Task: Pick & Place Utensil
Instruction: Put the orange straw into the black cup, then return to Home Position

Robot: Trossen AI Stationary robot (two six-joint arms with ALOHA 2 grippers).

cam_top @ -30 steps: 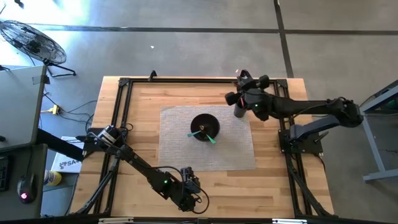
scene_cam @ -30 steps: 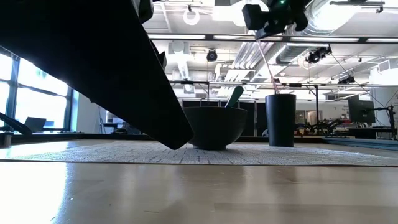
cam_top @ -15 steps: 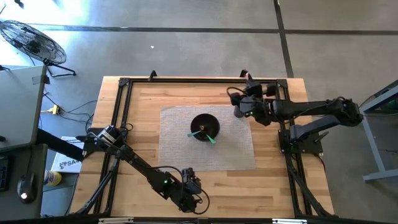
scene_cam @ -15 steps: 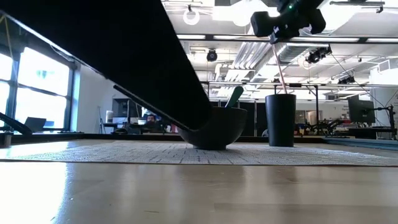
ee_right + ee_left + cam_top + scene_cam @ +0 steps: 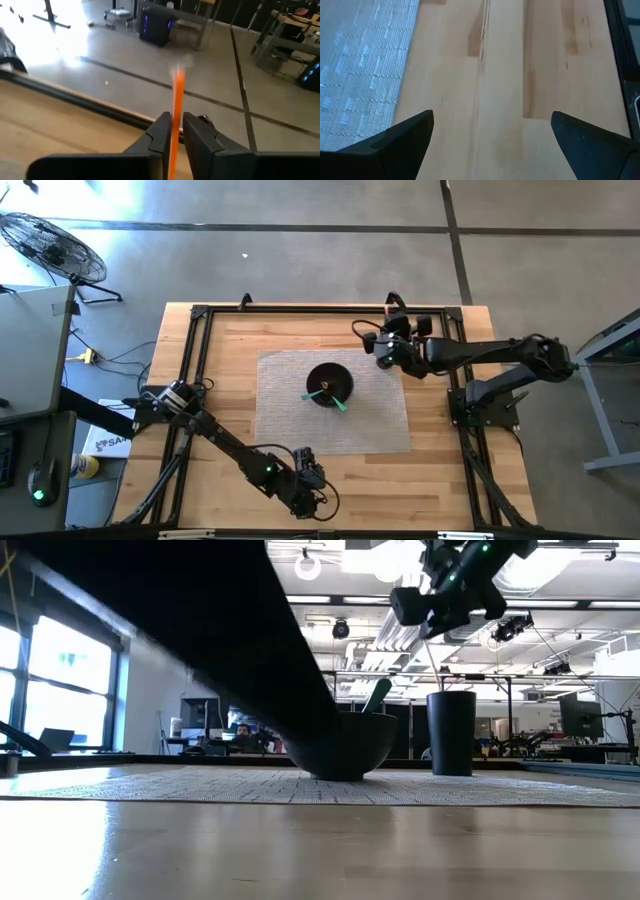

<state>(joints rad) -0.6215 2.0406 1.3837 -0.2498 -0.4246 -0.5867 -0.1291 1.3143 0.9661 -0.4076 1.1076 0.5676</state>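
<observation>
A black bowl (image 5: pixel 329 384) stands on the grey woven mat (image 5: pixel 290 420) with a green utensil (image 5: pixel 338 399) leaning out of it; both also show in the low view, the bowl (image 5: pixel 350 745) and the utensil (image 5: pixel 377 696). A tall dark cup (image 5: pixel 452 732) stands at the mat's far right corner. My right gripper (image 5: pixel 384 347) hovers above the cup, opening around a thin orange utensil (image 5: pixel 177 95). My left gripper (image 5: pixel 306 486) is open and empty near the table's front edge. My right gripper is letting go of the orange utensil's thin handle (image 5: pixel 175 131) between its two fingers (image 5: pixel 161 131). The handle's free end (image 5: pixel 178 75) sticks out beyond the fingertips. In the low view the utensil (image 5: pixel 433 660) slants down below the gripper (image 5: pixel 447 598), its lower end inside the cup.
A black metal frame (image 5: pixel 300 310) runs around the wooden tabletop. Bare wood (image 5: pixel 510 90) lies under my left gripper beside the mat's edge (image 5: pixel 365 75). My left arm (image 5: pixel 180 630) fills much of the low view. A fan (image 5: pixel 50 245) stands on the floor beyond the table.
My right gripper has turned about over the cup and come down a little, starting to open around the orange utensil. The utensil's slant has changed while its lower end stays in the cup. My left arm has shifted slightly near the front edge.
</observation>
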